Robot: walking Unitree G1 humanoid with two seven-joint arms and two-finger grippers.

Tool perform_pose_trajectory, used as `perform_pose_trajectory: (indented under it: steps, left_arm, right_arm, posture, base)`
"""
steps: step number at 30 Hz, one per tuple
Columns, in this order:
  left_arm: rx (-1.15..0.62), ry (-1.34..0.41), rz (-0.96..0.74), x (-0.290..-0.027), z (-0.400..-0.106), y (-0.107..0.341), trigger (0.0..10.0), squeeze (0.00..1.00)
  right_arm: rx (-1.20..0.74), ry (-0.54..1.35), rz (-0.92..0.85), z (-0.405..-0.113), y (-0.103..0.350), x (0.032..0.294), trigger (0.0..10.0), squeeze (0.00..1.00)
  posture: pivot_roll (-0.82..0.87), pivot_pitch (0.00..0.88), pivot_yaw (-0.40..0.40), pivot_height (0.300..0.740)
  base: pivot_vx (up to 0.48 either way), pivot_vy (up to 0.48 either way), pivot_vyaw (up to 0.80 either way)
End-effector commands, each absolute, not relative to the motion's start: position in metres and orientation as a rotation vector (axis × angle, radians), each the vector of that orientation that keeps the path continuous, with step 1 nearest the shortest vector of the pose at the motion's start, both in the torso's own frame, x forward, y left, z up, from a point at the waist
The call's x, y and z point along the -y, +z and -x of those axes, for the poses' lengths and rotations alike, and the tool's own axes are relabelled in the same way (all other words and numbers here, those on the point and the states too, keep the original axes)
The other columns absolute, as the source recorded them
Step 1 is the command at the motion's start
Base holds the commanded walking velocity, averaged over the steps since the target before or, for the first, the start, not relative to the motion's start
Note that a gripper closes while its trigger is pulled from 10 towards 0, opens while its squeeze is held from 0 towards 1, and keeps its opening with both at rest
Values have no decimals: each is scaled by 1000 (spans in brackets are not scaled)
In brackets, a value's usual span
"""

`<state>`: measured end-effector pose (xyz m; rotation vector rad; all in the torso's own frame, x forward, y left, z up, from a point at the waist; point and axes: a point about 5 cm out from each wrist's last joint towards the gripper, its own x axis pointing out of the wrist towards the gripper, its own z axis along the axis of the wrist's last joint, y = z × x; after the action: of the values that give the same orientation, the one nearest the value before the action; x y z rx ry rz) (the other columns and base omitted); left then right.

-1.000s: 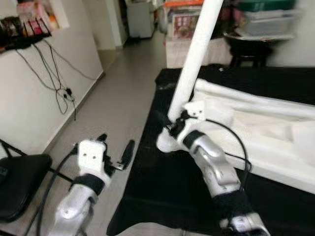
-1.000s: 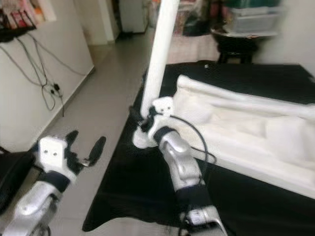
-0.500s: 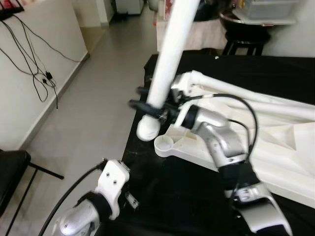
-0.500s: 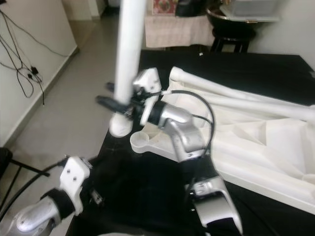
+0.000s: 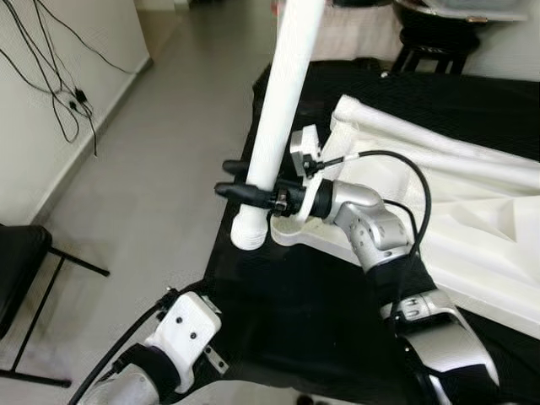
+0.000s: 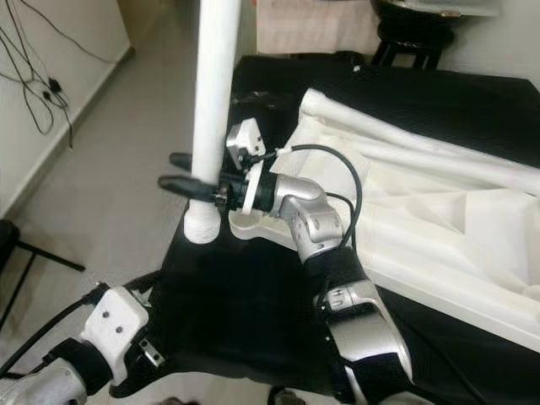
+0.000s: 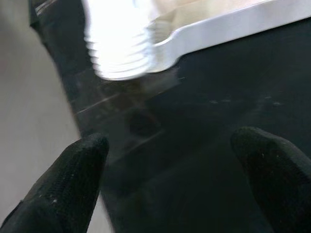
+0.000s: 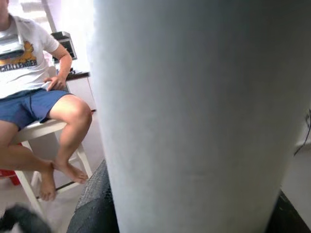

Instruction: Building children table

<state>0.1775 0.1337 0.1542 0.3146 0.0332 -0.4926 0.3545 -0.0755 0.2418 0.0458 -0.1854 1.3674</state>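
A long white table leg [image 5: 283, 101] stands almost upright with my right gripper [image 5: 229, 179] shut around its lower part. The leg's threaded end [image 5: 249, 232] hangs just left of the round corner socket [image 5: 293, 230] of the white tabletop [image 5: 456, 228], touching or nearly touching its rim. The tabletop lies upside down on a black cloth [image 5: 287, 312]. My left gripper [image 7: 170, 160] is open low at the cloth's front corner, its fingers [image 7: 73, 174] apart and empty, facing the threaded end [image 7: 119, 53].
A second white leg [image 5: 439, 152] lies along the tabletop's far side. The cloth's left edge drops to bare floor [image 5: 160, 194]. A black chair [image 5: 17, 261] stands at the left, and a dark stool [image 5: 430, 51] behind. A person [image 8: 34, 97] sits on a white stool.
The camera has tilted down and closer. My left arm has swung from over the floor in to the cloth's front corner. The right gripper keeps the leg, now more upright beside the socket.
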Motion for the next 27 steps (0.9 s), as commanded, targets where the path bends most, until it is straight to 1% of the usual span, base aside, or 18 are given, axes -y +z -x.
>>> perform_pose_trajectory:
  steps: [1, 5, 8, 12, 15, 17, 22, 23, 24, 25, 27]
  left_arm:
    - [-31, -437, -334, -139, -174, 158, 10000, 0]
    - [-31, -442, -340, -137, -169, 158, 10000, 0]
    - [-33, -453, -338, -136, -167, 158, 10000, 0]
    - [-39, -462, -318, -135, -166, 157, 10000, 0]
    - [-38, -469, -318, -135, -166, 156, 10000, 0]
    - [-37, -471, -320, -135, -166, 156, 10000, 0]
    - [-34, -469, -325, -134, -165, 156, 10000, 0]
    - [-32, -469, -331, -134, -165, 156, 10000, 0]
    - [-32, -469, -331, -134, -165, 156, 10000, 0]
    - [-30, -469, -336, -133, -165, 156, 10000, 0]
    - [-28, -473, -343, -132, -165, 155, 10000, 0]
  right_arm:
    - [224, 1408, -65, -356, 256, 86, 10000, 0]
    - [254, 1470, -81, -355, 268, 99, 10000, 0]
    - [271, 1486, -80, -355, 271, 102, 10000, 0]
    - [300, 1478, -135, -357, 277, 106, 10000, 0]
    - [295, 1491, -122, -357, 276, 105, 10000, 0]
    - [251, 1538, -56, -354, 266, 102, 10000, 0]
    - [211, 1568, 15, -351, 257, 100, 10000, 0]
    - [201, 1562, 64, -351, 254, 98, 10000, 0]
    - [201, 1562, 64, -351, 254, 98, 10000, 0]
    - [192, 1519, 142, -354, 251, 94, 10000, 0]
    - [189, 1490, 220, -356, 251, 86, 10000, 0]
  posture:
    - [33, 328, 4, 740]
    - [37, 338, 11, 740]
    - [38, 339, 15, 740]
    - [33, 334, 22, 740]
    - [32, 331, 23, 740]
    - [32, 324, 20, 740]
    - [35, 315, 19, 740]
    - [34, 307, 19, 740]
    - [34, 307, 19, 740]
    - [34, 303, 19, 740]
    - [31, 298, 18, 740]
  base:
    - [0, 0, 0]
    - [0, 0, 0]
    - [0, 0, 0]
    - [0, 0, 0]
    - [0, 0, 0]
    - [0, 0, 0]
    - [0, 0, 0]
    - [0, 0, 0]
    - [0, 0, 0]
    - [0, 0, 0]
    - [0, 0, 0]
